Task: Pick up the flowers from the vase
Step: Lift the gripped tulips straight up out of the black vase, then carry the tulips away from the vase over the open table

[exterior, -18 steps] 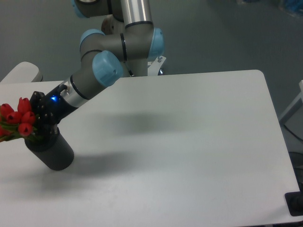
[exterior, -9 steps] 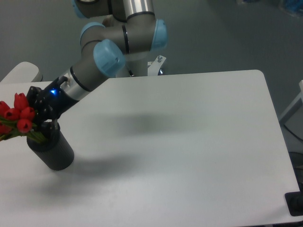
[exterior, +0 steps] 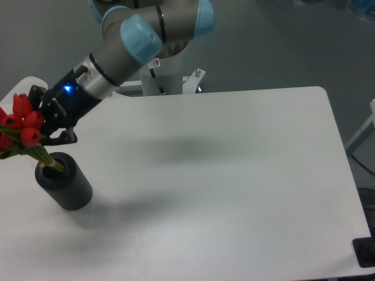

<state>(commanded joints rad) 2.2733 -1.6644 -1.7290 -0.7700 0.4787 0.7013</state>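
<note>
Gripper (exterior: 40, 136) clamps my flowers (exterior: 20, 126) by their stems, tips just inside the vase (exterior: 64, 184) below it.

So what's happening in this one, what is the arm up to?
A single robot arm is pulling a bunch of red flowers out of a dark vase that stands near the left edge of the white table. The gripper is closed on the bunch just above the vase, and the blooms lean off to the left. The bottom of the stems is right at the vase's opening, so the flowers are nearly out but not yet clear of it.
</note>
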